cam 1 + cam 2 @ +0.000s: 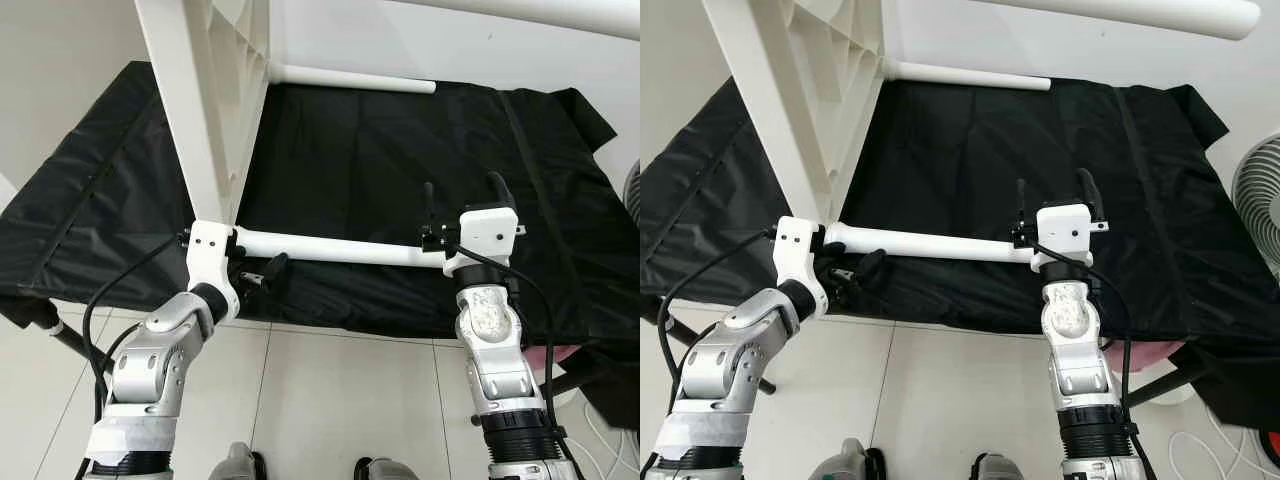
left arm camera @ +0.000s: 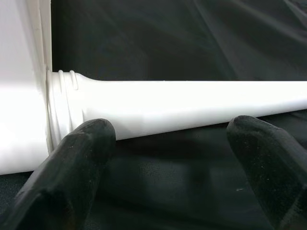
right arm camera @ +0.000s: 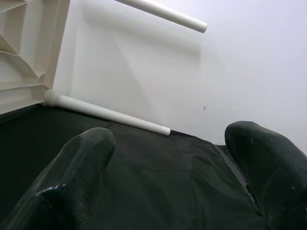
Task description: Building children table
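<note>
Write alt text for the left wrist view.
A white table leg runs across the view, its threaded end meeting the white tabletop. The left tool's two black fingers sit open just below it, over black cloth.

Smooth, faintly glossy white plastic table top [image 1: 215,90] and legs [image 1: 340,247]; matt, creased black cloth [image 1: 400,150]; glossy pale floor tiles [image 1: 330,400]; brushed silver metal arms [image 1: 495,350]; matt black fingers [image 2: 72,177].

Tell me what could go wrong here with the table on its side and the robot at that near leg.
1. The tabletop stands on edge on the black cloth; pushing the near leg might tip it.
2. The left gripper is open below the leg's threaded end, so the leg may turn unevenly.
3. The right gripper is open, gripping nothing.
</note>
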Motion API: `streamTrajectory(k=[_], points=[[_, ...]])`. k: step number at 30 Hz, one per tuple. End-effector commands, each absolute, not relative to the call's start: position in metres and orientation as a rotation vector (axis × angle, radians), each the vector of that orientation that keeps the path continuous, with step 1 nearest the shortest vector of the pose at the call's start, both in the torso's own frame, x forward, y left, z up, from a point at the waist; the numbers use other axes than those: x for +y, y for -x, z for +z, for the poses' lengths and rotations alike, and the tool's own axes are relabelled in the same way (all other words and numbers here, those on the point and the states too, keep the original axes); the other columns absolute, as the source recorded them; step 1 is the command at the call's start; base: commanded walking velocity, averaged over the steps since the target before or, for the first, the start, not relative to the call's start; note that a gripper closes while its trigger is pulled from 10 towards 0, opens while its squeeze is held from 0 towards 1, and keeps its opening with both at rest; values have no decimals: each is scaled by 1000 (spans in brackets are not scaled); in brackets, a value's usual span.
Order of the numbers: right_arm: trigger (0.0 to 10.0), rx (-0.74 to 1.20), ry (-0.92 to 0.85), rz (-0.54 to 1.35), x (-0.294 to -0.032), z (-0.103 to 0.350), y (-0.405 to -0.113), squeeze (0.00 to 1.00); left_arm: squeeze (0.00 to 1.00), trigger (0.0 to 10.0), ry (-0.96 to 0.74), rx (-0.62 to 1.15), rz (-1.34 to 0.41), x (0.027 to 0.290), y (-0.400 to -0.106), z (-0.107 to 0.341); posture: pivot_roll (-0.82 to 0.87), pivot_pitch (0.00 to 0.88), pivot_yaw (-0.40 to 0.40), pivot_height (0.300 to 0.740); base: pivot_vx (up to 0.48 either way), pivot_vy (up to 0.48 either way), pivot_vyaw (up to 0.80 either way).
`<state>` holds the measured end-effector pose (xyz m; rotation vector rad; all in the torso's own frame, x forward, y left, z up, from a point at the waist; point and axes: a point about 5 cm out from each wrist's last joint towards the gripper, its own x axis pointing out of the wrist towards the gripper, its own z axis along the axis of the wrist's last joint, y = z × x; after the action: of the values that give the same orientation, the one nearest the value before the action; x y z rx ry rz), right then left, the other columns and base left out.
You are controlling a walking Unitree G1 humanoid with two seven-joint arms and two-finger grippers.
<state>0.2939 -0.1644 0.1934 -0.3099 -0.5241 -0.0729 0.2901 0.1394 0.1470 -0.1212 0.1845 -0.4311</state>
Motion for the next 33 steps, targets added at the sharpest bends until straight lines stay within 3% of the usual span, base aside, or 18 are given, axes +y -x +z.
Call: streamTrajectory(k=[1,8,13,23,33], points=[[10000,-538,314,-75,-164,194,-293,0,0,10000,107,260,-422,143,-284,136,-50,92,47,740,0,0,0],[10000,-531,325,-74,-165,193,-293,0,0,10000,161,388,-462,139,-265,120,-41,104,49,740,0,0,0],[10000,-528,323,-78,-165,193,-293,0,0,10000,180,385,-447,139,-263,121,-38,108,48,740,0,0,0],[10000,-545,324,-68,-163,196,-296,0,0,10000,350,275,-408,135,-285,150,-27,115,35,740,0,0,0],[10000,-611,387,-60,-159,209,-295,0,0,10000,509,314,-354,127,-299,147,-41,119,37,740,0,0,0]])
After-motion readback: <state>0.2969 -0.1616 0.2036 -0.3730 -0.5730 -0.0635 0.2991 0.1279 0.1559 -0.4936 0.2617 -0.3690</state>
